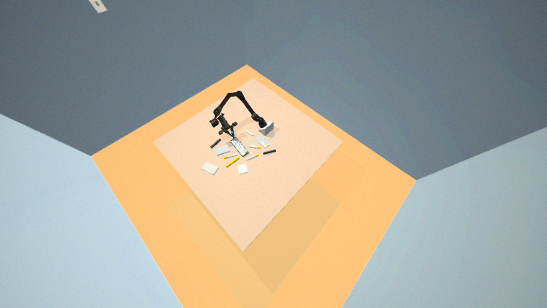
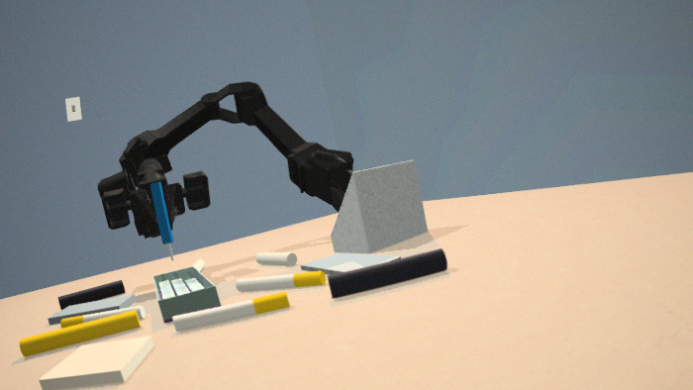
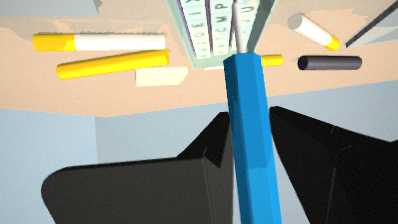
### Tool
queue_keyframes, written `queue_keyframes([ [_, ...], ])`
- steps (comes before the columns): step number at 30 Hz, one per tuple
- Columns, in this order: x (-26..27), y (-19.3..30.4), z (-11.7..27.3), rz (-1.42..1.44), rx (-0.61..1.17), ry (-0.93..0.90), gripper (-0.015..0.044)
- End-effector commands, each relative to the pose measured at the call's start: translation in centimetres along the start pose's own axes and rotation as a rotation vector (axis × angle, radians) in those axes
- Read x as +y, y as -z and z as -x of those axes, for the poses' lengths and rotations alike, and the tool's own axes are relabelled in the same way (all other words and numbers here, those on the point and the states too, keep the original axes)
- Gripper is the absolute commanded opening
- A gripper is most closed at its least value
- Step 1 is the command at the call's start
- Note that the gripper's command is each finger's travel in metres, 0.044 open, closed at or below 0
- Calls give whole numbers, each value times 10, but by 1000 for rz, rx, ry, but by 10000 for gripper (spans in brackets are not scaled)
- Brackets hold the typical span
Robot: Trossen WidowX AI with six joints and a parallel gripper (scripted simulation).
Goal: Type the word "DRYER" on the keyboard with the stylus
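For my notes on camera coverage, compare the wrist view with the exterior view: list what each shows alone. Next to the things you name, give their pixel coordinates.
Wrist only: letters readable on the keyboard's keys.

Exterior only: the wall switch plate (image 2: 73,109) and the grey wedge block (image 2: 393,210) by the arm's base.

Both: the blue stylus (image 2: 162,213) (image 3: 248,125) in the hand (image 2: 160,190) (image 3: 248,118), and the keyboard (image 2: 190,303) (image 3: 260,37).

- A plain room of unclear kind, perhaps an office or a lab
- Blue-grey walls with a white switch plate
- Orange floor
- Pale desk bearing a keyboard, markers and a robot arm
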State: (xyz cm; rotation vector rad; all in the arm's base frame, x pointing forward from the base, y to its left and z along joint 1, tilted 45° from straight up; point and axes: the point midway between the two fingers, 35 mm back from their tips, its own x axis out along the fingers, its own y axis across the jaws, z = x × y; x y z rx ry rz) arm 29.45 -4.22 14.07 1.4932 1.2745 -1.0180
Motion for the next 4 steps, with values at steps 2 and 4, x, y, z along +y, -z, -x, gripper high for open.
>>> queue_keyframes([
  [2, 0, 0, 0, 0, 0, 0, 84],
  [4, 0, 0, 0, 0, 0, 0, 81],
])
